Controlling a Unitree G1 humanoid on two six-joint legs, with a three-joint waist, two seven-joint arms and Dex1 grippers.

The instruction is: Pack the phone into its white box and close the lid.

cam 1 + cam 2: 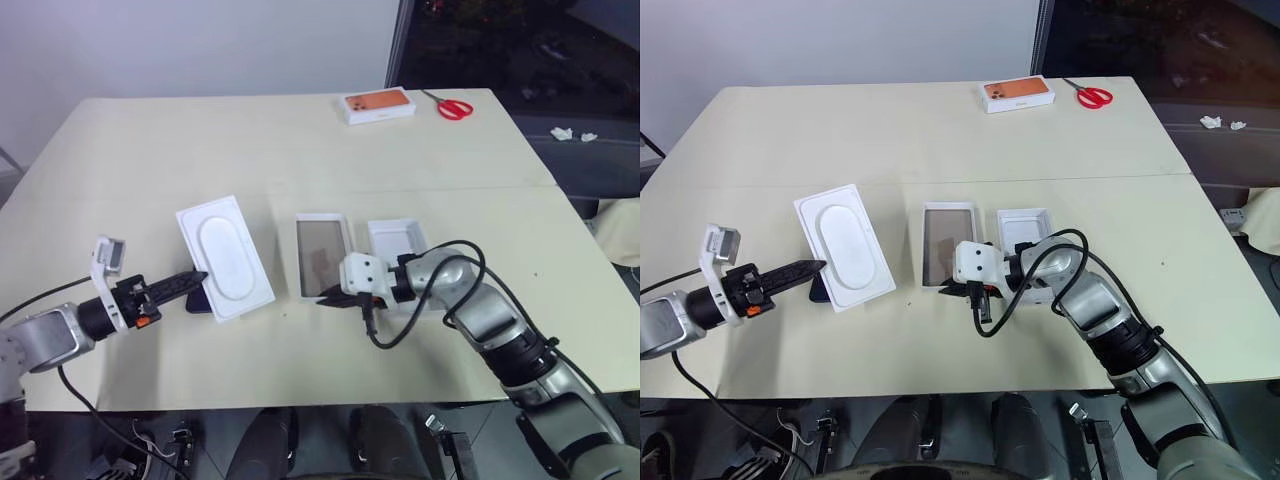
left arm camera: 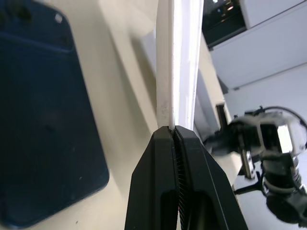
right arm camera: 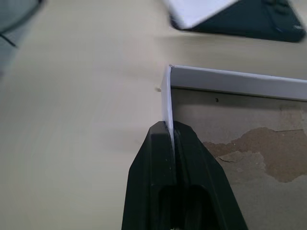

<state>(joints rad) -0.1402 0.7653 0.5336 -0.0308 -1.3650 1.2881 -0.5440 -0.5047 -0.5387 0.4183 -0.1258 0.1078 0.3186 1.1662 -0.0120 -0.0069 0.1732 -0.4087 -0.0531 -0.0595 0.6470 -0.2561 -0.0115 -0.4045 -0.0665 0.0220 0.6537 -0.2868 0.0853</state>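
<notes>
two grippers are each pinching something on the table [image 1: 300, 140]. the left gripper [image 1: 196, 281] has its fingers pressed together on the edge of the white insert [image 1: 226, 257], the one with the oval recess, and holds it tilted up off the surface. the phone [image 2: 45, 110] lies flat on the table just beneath and beside that raised insert, dark blue back up with the camera cluster at one corner. the right gripper [image 1: 332, 298] is clamped on the near wall of the box [image 1: 323, 252], at its corner, one finger inside and one outside; the box sits open, its tan floor bare and scuffed. the lid [image 1: 397, 243] rests hollow side up just to the right of the box, partly behind the right wrist. far across the table, near its back edge, sit a white box with an orange top [image 1: 379, 105] and red scissors [image 1: 453, 107] beside it.
</notes>
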